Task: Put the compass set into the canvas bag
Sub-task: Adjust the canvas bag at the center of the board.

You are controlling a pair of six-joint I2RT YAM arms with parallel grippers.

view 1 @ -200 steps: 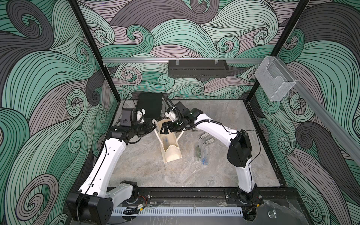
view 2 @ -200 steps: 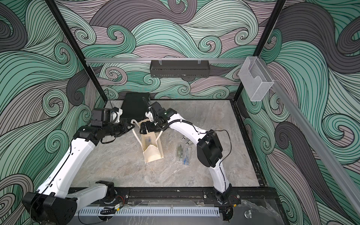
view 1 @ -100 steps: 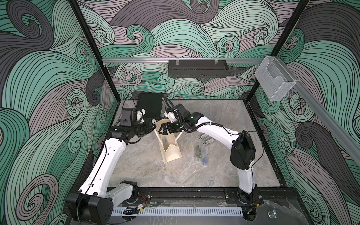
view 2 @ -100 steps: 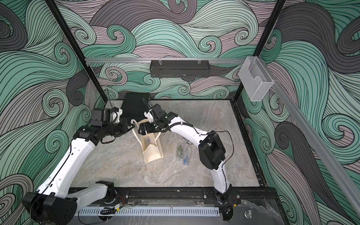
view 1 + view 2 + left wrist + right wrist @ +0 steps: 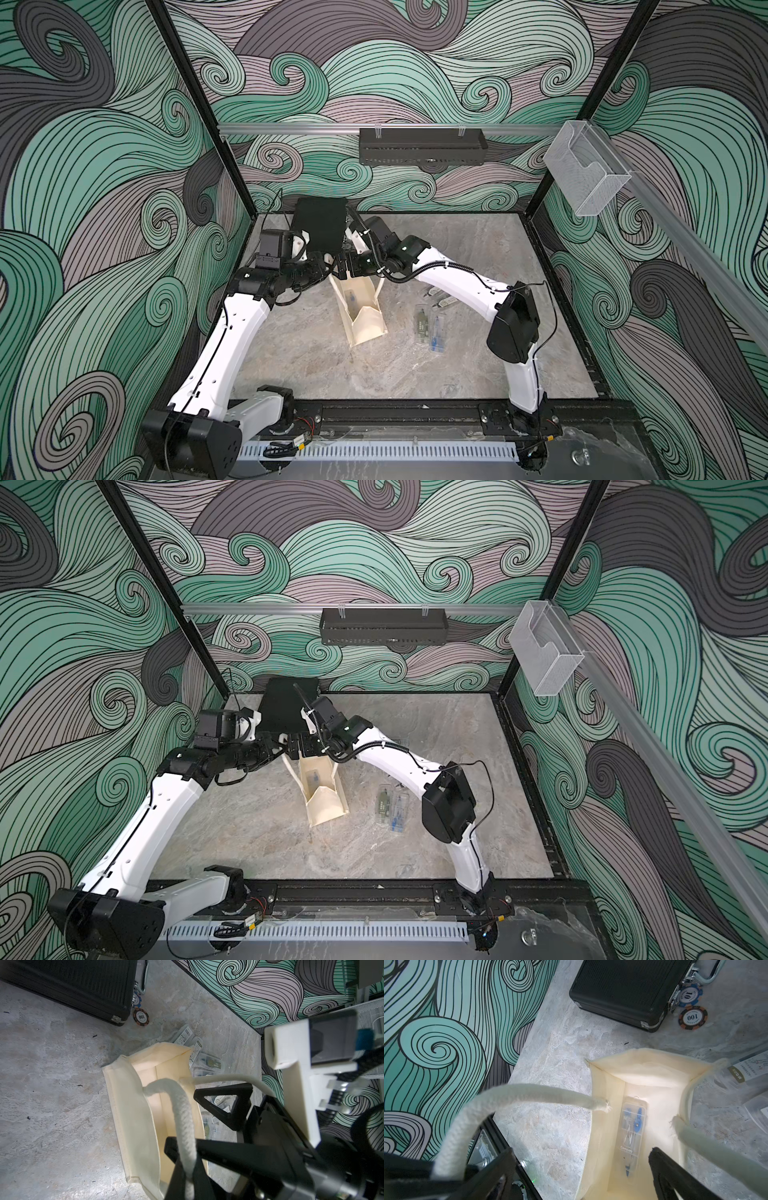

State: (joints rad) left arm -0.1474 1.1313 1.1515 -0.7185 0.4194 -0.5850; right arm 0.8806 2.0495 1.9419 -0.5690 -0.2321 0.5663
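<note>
Looking at both top views, you see the two arms meet over the mouth of the canvas bag (image 5: 366,328), which stands open on the table (image 5: 415,374) with its top tipped toward the back wall. Your left arm rises from its base at the front edge, bends at the elbow and lays its forearm level toward the bag. The left gripper (image 5: 329,266) is clamped tight on one rope handle (image 5: 184,1118); in the left wrist view that rope runs up from the bag's wall into the black fingers and pulls that side open.

Your right arm climbs from its front base to a high elbow, then stretches its forearm back and across to the same spot, wrist bent downward. The right gripper (image 5: 582,1149) stands wide, with nothing between its fingers (image 5: 670,1169), and looks at a slant down into the bag. The second handle (image 5: 716,1147) passes close beside one finger; you cannot tell whether it touches.

The compass set (image 5: 633,1132), a clear case with a blue compass, lies flat on the bottom inside the bag. More clear cases (image 5: 430,328) lie on the table beside the bag, under the right forearm. The black case (image 5: 320,224) rests behind the grippers, with two poker chips (image 5: 693,1017) near its latches.
</note>
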